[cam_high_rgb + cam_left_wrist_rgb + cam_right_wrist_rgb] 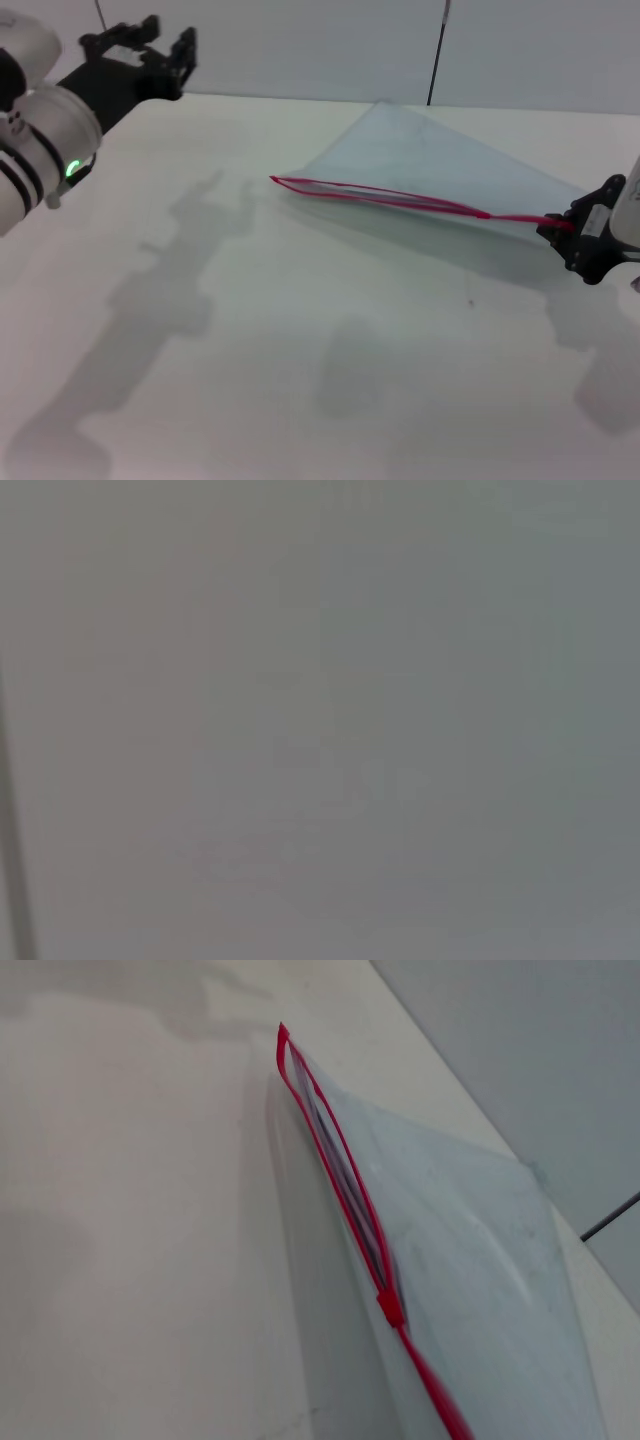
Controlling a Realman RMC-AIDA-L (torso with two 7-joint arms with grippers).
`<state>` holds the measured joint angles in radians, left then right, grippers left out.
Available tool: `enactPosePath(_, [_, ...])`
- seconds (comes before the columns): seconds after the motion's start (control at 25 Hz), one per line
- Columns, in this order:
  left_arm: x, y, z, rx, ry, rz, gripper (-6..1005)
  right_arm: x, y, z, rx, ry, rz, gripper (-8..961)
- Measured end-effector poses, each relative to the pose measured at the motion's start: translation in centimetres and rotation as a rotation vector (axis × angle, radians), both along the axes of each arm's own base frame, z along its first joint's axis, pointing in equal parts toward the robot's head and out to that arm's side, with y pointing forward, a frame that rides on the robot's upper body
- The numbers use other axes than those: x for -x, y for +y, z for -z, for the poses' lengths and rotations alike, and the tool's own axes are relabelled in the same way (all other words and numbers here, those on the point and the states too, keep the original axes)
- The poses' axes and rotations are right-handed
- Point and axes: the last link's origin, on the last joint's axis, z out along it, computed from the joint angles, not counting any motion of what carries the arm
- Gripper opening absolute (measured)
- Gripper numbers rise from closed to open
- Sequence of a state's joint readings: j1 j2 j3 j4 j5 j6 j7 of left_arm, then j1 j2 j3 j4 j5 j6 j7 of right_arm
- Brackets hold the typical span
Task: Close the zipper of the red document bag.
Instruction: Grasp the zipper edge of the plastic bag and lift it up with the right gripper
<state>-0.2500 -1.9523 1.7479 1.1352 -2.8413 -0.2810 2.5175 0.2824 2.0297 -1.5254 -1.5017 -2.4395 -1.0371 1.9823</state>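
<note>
The red document bag (420, 160) is a translucent pale pouch, its red-trimmed edge raised and facing me and its far corner resting on the table. The zipper (380, 195) gapes open from its left end to the small red slider (487, 213), then runs as one closed line to my right gripper (560, 228), which is shut on that end of the edge. In the right wrist view the zipper (335, 1150) splits into two strands beyond the slider (390, 1308) along the bag (470, 1260). My left gripper (165, 45) hangs open, high at the far left, away from the bag.
The white table (300, 350) stretches bare in front of and to the left of the bag. A pale wall with a dark vertical seam (436, 50) stands behind it. The left wrist view holds only a blank grey surface.
</note>
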Motion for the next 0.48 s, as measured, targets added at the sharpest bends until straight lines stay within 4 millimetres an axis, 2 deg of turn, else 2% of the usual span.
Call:
enactPosePath(0.12, [-1.4,0.0,0.5,0.051,0.015,0.081,431,0.4,-0.1,-0.2,-0.004,0.012,-0.012,55])
enactPosePath(0.48, [-3.5,-0.2,2.6,0.154,0.141,0.224,436,1.6,-0.6,-0.4,0.004,0.063,-0.034,50])
